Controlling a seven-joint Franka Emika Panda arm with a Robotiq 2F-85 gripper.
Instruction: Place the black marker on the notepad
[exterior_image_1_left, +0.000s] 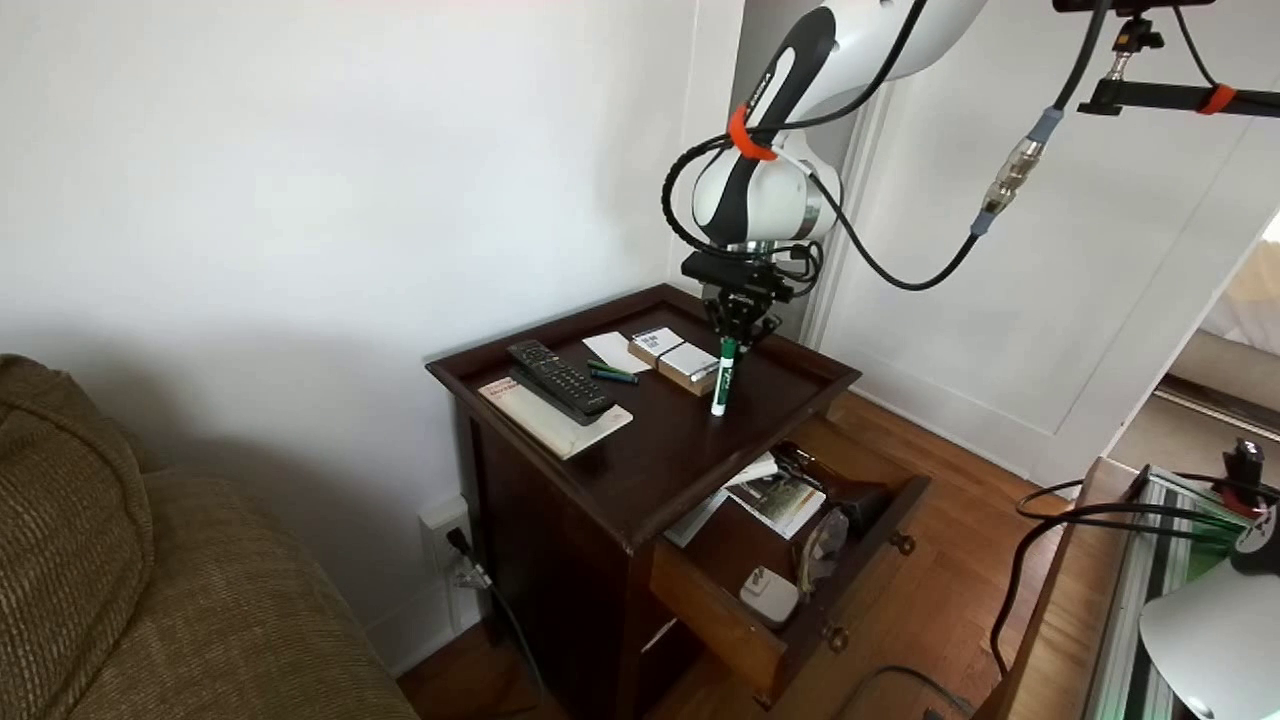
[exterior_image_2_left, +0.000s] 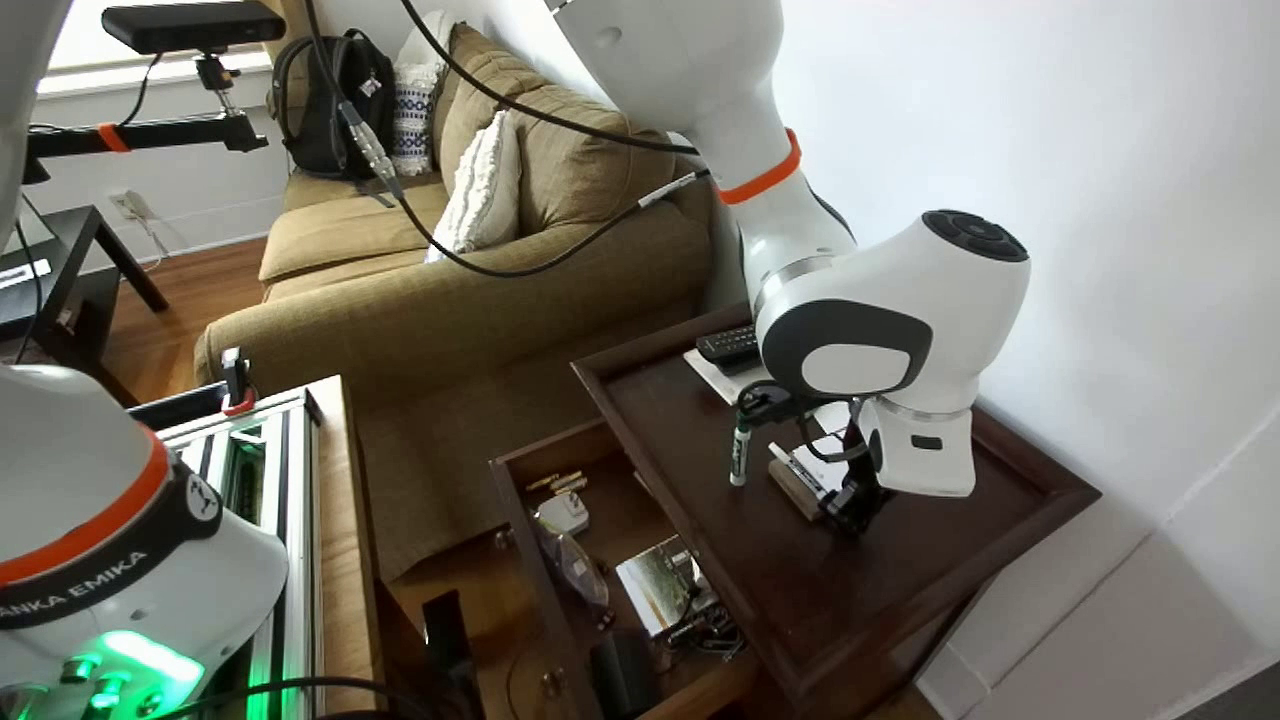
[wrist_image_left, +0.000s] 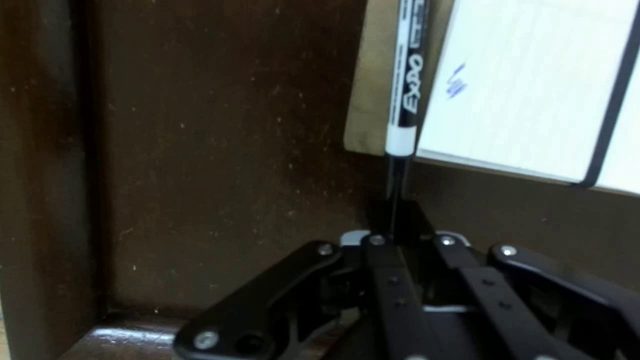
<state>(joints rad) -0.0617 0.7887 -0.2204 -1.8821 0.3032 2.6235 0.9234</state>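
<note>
The black marker (wrist_image_left: 405, 95), black and white with EXPO lettering, shows in the wrist view along the left edge of the notepad (wrist_image_left: 505, 90). My gripper (wrist_image_left: 400, 215) is nearly closed, and the marker's dark cap end runs in between its fingertips. In an exterior view the marker (exterior_image_2_left: 806, 474) lies over the notepad's edge, with my gripper (exterior_image_2_left: 848, 508) at its near end. I cannot tell whether it touches the notepad. The notepad (exterior_image_1_left: 670, 355) has white pages, a brown backing and a black band. In the other exterior view the fingertips are mostly hidden behind an upright green marker (exterior_image_1_left: 723, 380).
The green marker also shows upright beside the notepad in an exterior view (exterior_image_2_left: 740, 455). A remote (exterior_image_1_left: 560, 378) lies on an envelope (exterior_image_1_left: 510, 400). Green and blue pens (exterior_image_1_left: 612, 372) lie near a white paper (exterior_image_1_left: 605, 347). A filled drawer (exterior_image_1_left: 720, 615) stands open. The tabletop has a raised rim (wrist_image_left: 45, 175).
</note>
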